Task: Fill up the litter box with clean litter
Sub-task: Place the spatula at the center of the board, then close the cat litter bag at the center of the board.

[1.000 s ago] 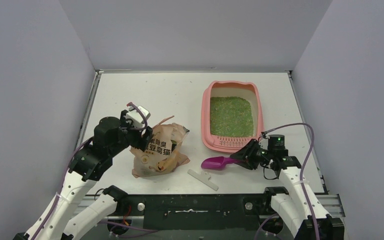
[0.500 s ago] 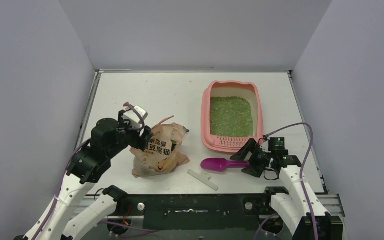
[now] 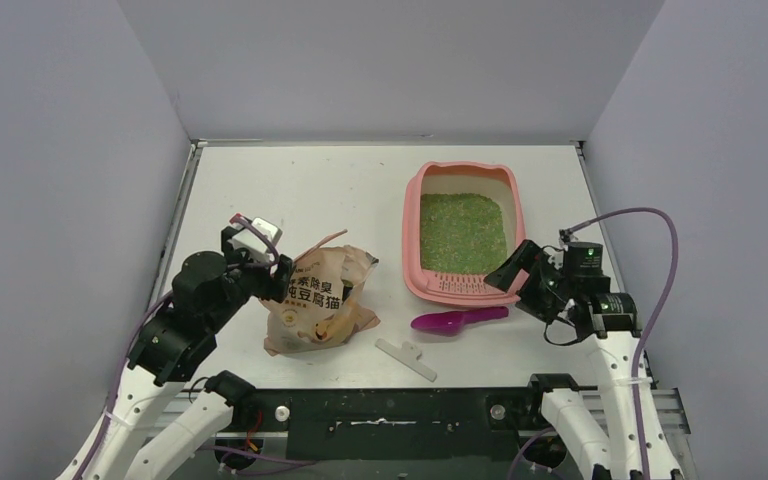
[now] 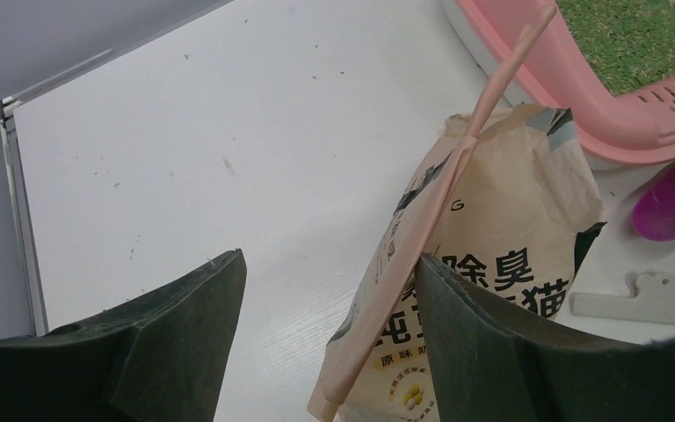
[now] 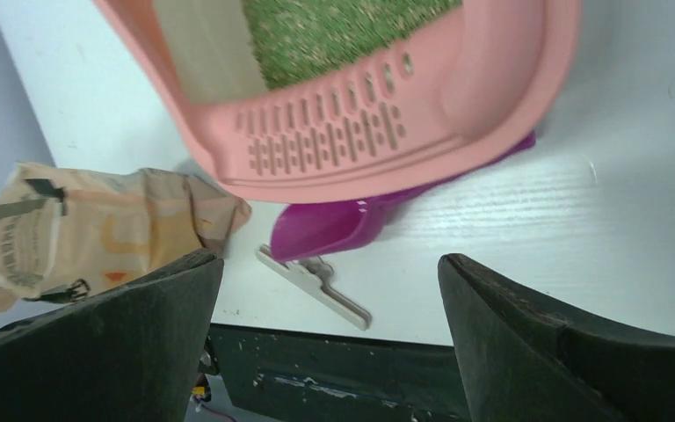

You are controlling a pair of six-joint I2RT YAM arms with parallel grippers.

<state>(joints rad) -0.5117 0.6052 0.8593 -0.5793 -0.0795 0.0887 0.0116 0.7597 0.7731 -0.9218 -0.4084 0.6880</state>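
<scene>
The pink litter box (image 3: 412,232) stands right of centre, holding a bed of green litter (image 3: 463,232). From the right wrist I see its slotted near end (image 5: 334,132) and litter (image 5: 334,31). A magenta scoop (image 3: 450,321) lies flat on the table just in front of the box. My right gripper (image 3: 512,275) hangs open above and right of the scoop, nothing between its fingers (image 5: 141,343). A crumpled paper litter bag (image 3: 320,298) stands at left. My left gripper (image 4: 325,259) is open, with the bag's pink top strip (image 4: 457,176) beside its right finger (image 4: 510,352).
A white clip (image 3: 406,358) lies near the table's front edge, between bag and scoop. The grey walls close in on both sides and the back. The black front rail (image 5: 334,369) runs under the right gripper.
My right gripper opened wide, let go of the scoop's handle, and rose up and to the right. The scoop stayed on the table. The left arm drew back slightly from the bag.
</scene>
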